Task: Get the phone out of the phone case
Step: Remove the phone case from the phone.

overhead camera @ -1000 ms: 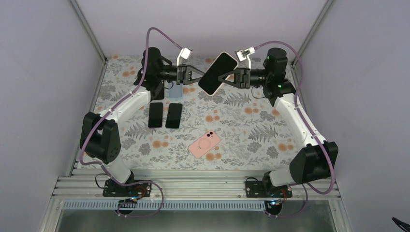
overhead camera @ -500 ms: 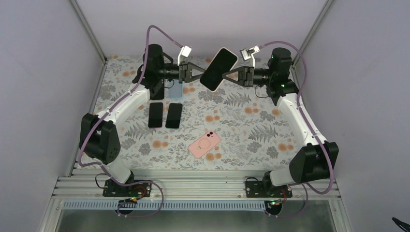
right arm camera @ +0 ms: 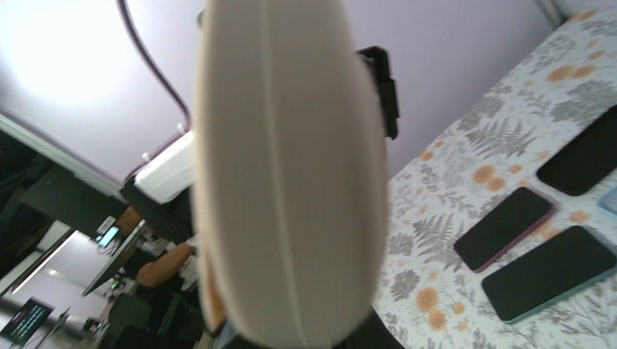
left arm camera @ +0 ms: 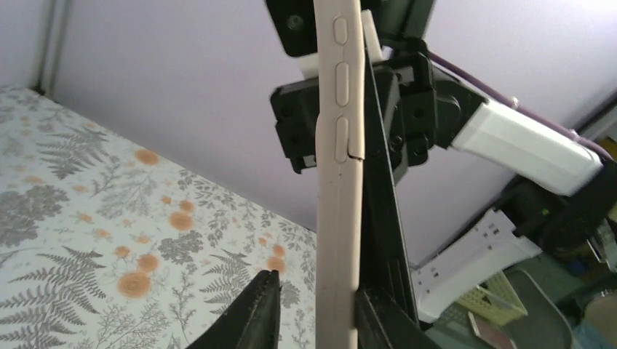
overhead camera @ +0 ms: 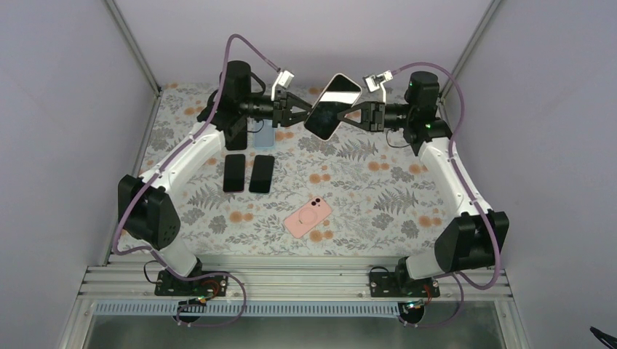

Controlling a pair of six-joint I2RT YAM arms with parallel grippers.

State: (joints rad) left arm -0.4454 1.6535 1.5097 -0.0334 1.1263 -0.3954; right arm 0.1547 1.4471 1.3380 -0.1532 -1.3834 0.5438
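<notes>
The left gripper (overhead camera: 303, 113) stood slightly parted at the edge of the phone case (left arm camera: 338, 218), with one finger (left arm camera: 258, 320) clear of it. The phone (overhead camera: 333, 106), seated in the case, hung tilted in the air above the far part of the table (overhead camera: 378, 196). The right gripper (overhead camera: 352, 113) was clenched on the phone case's opposite edge.

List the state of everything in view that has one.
cased phone, held in the air, tilted, dark screen up.
cream case, on the phone.
left gripper, fingers astride the case's edge, a gap on one side.
right gripper, fingers shut on the cased phone.
pink phone, flat on the table, back up.
left black phone, flat, screen dark.
right black phone, flat, screen dark.
light blue phone, flat, partly hidden.
</notes>
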